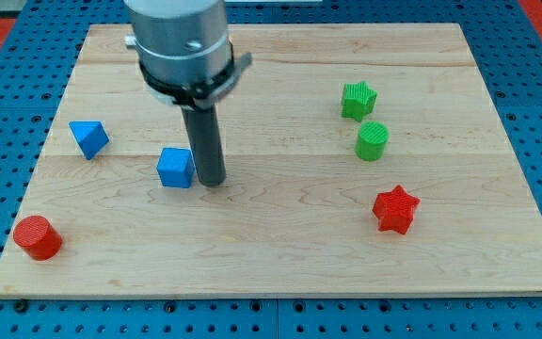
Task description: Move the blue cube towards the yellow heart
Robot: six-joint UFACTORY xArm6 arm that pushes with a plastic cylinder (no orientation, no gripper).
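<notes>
Wooden board [280, 254] with my tip [212, 181] down beside the blue cube [174, 168].
My tip, a bare rod with nothing to clamp, stands just right of the blue cube, touching or nearly so, left of the board's centre; no yellow heart shows.

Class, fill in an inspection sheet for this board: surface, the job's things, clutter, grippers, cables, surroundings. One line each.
Surface: wooden board, pale planks, flat.
Job's things: blue cube left of centre; yellow heart nothing seen.
Clutter: blue triangular block at the view's left; red cylinder bottom left; green star with green cylinder just below it at the right; red star lower right.
Grippers: none fitted; my tip sits right beside the blue cube's right side, contact uncertain.
Cables: nothing seen.
Surroundings: blue perforated base around the board; something red at the top corners.
</notes>
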